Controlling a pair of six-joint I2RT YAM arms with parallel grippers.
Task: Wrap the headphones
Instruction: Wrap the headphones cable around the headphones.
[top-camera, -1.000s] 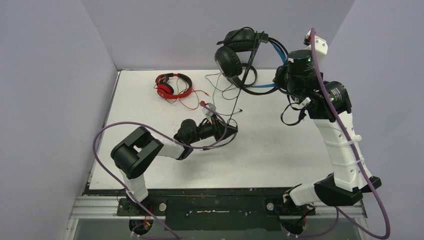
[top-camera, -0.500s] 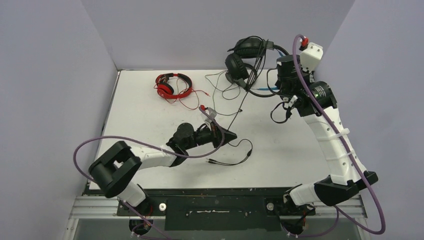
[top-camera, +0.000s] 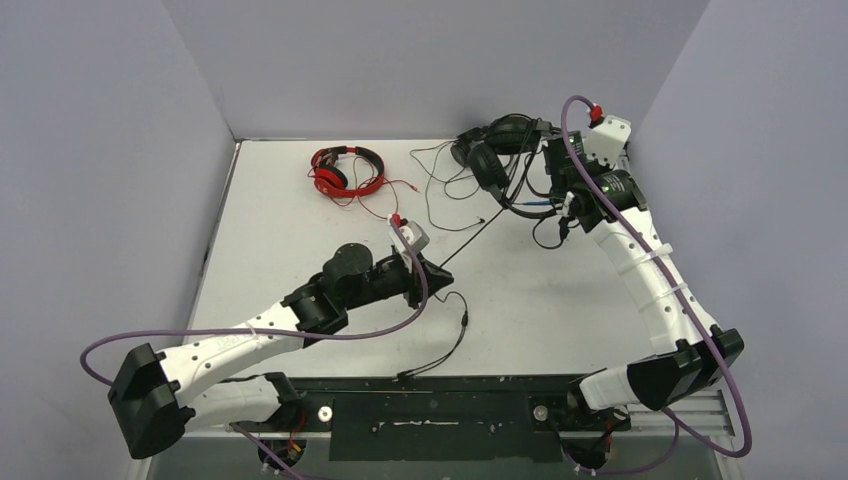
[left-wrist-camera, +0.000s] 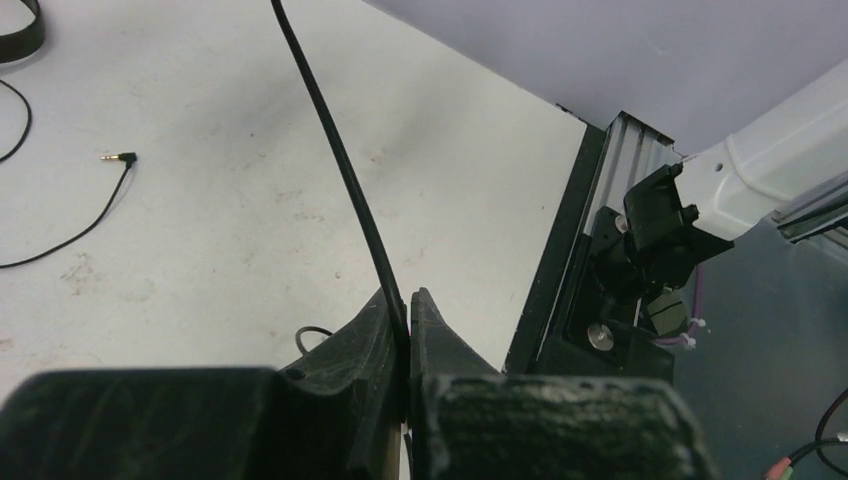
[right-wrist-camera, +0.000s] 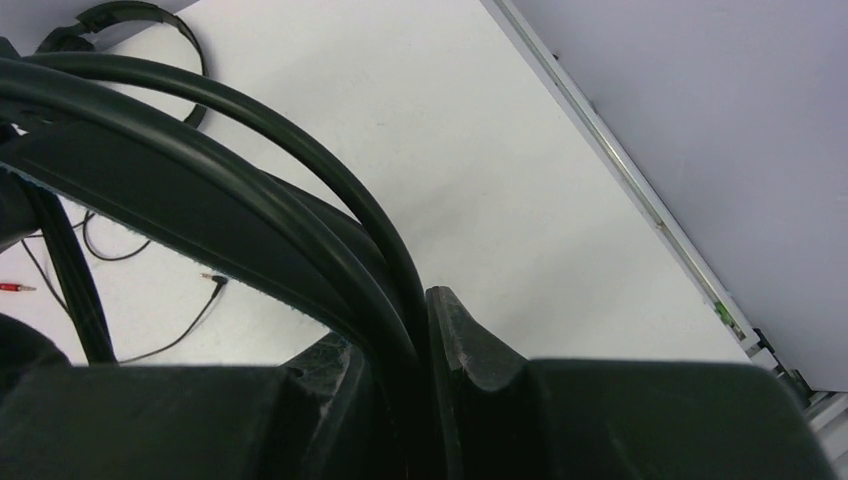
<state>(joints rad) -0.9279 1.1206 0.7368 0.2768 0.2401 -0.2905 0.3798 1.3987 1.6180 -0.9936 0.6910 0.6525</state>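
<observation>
Red headphones (top-camera: 330, 180) apart | left gripper (left-wrist-camera: 408, 297) pinches cable (left-wrist-camera: 338, 160) | right gripper (right-wrist-camera: 400, 330) grips black headphones (right-wrist-camera: 200, 208)

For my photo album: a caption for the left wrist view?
Left gripper shut on a black cable above the white table.

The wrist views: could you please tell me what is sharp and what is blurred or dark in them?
Left wrist: the left fingers are dark and soft up close; the cable they pinch and the plug on the table are sharp. Right wrist: the headband crosses the left half of the frame, dark, with little detail; the table behind is crisp.
</observation>
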